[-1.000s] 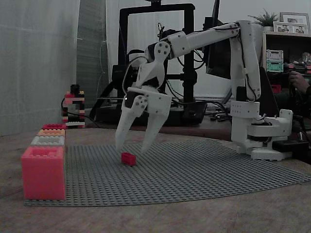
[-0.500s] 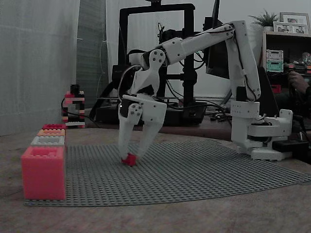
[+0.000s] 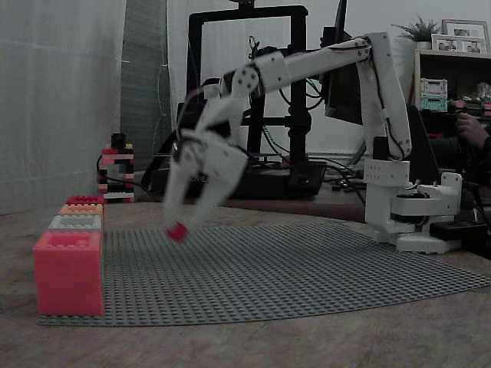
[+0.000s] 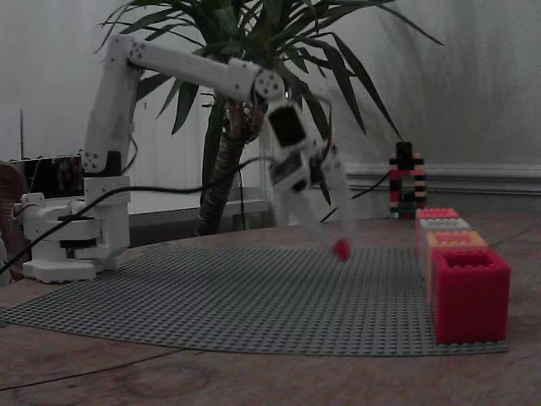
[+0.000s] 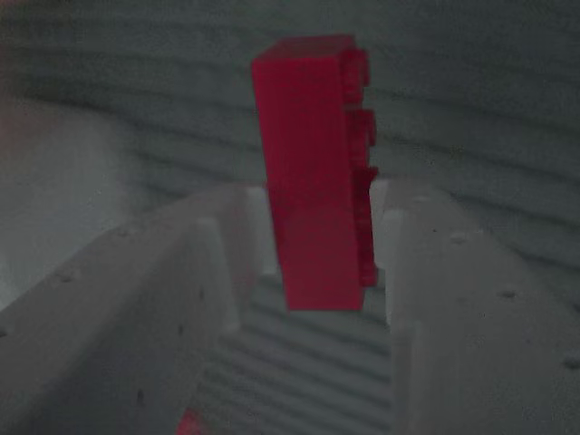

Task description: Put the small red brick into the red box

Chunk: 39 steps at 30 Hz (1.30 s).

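The small red brick (image 3: 177,231) hangs a little above the grey baseplate (image 3: 307,268), clamped between the white fingers of my gripper (image 3: 179,227). In the wrist view the red brick (image 5: 315,172) stands on end between the two fingertips (image 5: 234,237), studs facing right. From the other side, the gripper (image 4: 338,241) holds the brick (image 4: 341,249) left of the red box (image 4: 470,293). That open-topped red box (image 3: 68,271) sits at the baseplate's back left corner in a fixed view, well left of the gripper.
In front of the red box stands a row of grey, orange and pink boxes (image 3: 77,216). A black-and-red brick tower (image 3: 116,170) rises further back. The arm's base (image 3: 414,215) is at the right; a 3D printer frame (image 3: 245,92) stands behind.
The gripper came down around the brick on the baseplate, shut on it, then lifted it and swung left toward the boxes.
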Tool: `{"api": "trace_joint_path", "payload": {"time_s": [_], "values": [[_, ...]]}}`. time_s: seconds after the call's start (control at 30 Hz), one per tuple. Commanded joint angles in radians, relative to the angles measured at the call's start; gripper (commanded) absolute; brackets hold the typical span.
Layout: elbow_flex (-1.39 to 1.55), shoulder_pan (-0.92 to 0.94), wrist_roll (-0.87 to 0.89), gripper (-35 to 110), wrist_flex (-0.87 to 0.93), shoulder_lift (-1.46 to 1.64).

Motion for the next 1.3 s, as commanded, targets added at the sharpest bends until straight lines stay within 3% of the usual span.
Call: {"api": "trace_joint_path", "payload": {"time_s": [0.0, 0.23, 0.53, 1.27], "values": [[-0.183, 0.077, 0.041, 0, -0.011, 0.112], [-0.236, 0.261, 0.083, 0, -0.272, 0.006], [-0.215, 0.351, 0.031, 0, -0.626, -0.172], [-0.204, 0.396, 0.023, 0, -0.848, -0.290]]}}
